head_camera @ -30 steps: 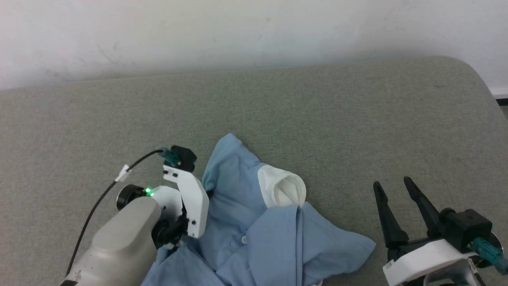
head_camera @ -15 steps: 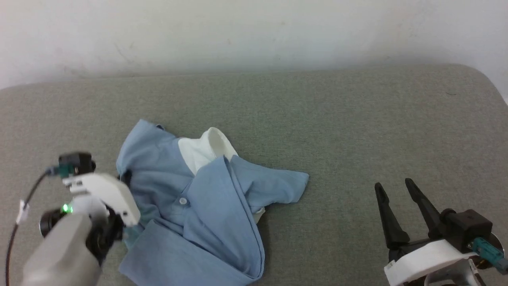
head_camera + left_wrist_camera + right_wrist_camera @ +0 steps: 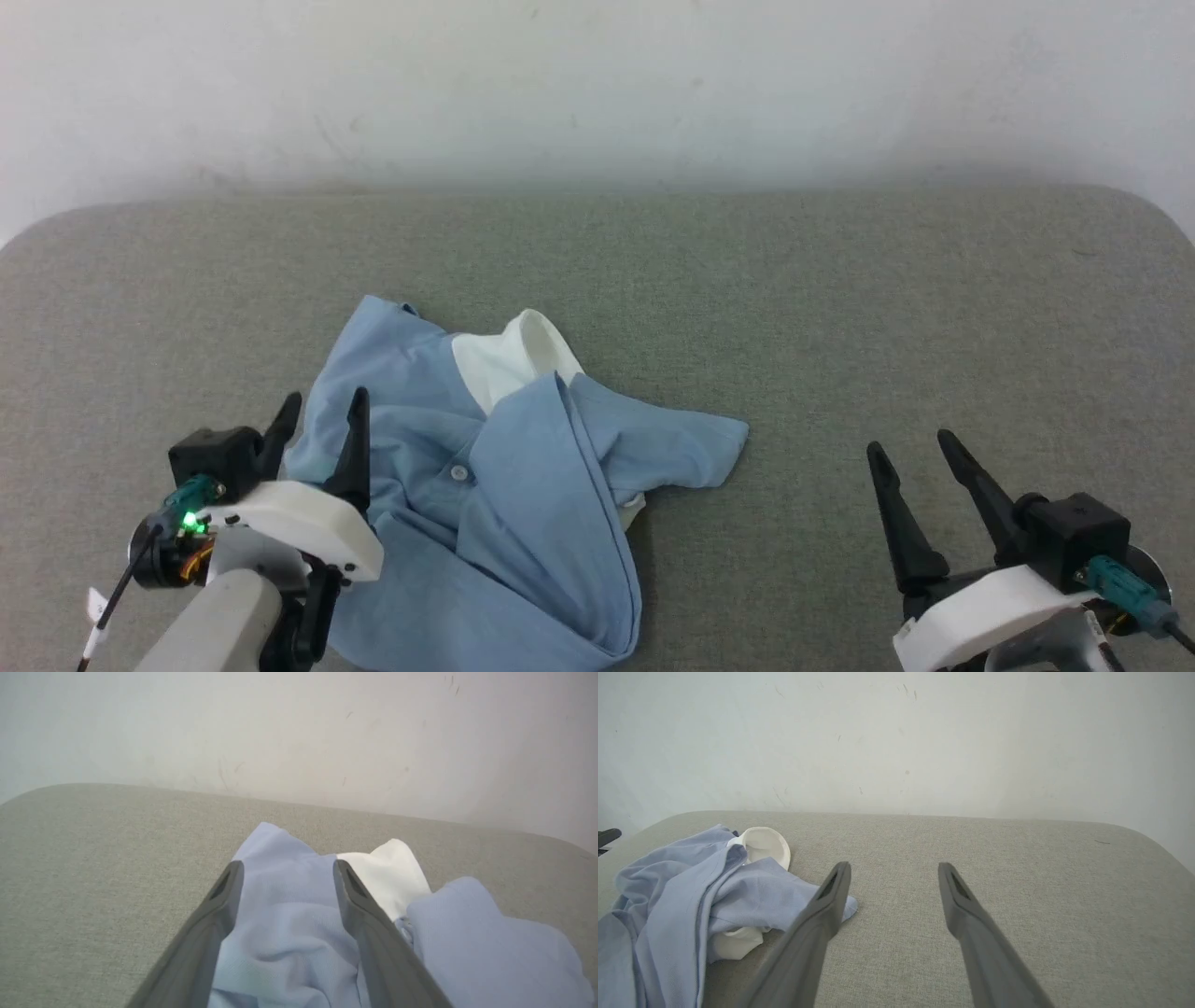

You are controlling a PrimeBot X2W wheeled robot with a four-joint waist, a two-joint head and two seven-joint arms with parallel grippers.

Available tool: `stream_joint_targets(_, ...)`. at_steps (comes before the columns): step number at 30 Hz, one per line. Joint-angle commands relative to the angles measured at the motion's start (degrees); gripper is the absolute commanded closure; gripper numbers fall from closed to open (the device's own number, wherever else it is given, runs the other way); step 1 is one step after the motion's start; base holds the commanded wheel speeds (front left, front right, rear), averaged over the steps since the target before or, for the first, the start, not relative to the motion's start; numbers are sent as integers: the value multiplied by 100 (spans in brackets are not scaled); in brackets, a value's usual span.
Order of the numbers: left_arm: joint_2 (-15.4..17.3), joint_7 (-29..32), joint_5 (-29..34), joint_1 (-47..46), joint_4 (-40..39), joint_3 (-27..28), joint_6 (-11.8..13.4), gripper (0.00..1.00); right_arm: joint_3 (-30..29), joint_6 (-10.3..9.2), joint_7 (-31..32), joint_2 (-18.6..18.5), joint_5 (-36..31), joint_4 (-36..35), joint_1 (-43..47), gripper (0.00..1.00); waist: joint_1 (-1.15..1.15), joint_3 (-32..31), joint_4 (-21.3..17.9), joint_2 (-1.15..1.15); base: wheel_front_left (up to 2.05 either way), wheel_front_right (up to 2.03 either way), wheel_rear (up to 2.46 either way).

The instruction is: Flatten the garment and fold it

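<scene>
Stretching across the head view, a grey-green fabric surface with rounded far corners runs back to a plain whitish wall marked with faint scuffs and small specks.

On the left half of the surface lies the shirt, light blue and crumpled. Its white collar stands up on the side toward the wall. A broad flap is folded diagonally over the front, and one sleeve spreads out to the right. A single pale button shows beside the flap's edge, and a bit of white cloth peeks out under the sleeve.

The left gripper sits at the lower left, pointing toward the wall, with its jaws spread wide at the shirt's left edge. In the left wrist view blue cloth lies between and beneath them, and nothing is pinched. The tips do not touch the cloth. A green light glows on that wrist, and a black cable trails off it with a white tag too small to read.

The right gripper sits at the lower right over bare surface, well apart from the shirt. Its jaws are equally wide and hold nothing. In the right wrist view the sleeve's tip shows just behind one jaw, and the collar opens like a cup farther back.
</scene>
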Motion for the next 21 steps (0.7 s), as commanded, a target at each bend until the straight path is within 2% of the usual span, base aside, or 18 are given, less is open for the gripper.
stream_joint_targets(1,-32,-28,232,163,-285,178,92,0,28,-4,19,4,-56,33,-28,0,0,-77,68,0,0,0,0)
stream_joint_targets(4,-137,-31,784,681,-1043,622,203,0,94,-4,59,4,-107,141,-73,0,0,-153,100,0,0,0,0)
stream_joint_targets(11,-468,-32,1597,1821,-2043,1362,119,0,334,-4,237,4,-111,689,-340,0,0,-273,302,0,0,0,0)
stream_joint_targets(21,-1027,-33,2069,2218,-2374,1708,-199,0,1824,-4,1324,2,482,1735,-1288,0,0,-165,767,0,0,0,0)
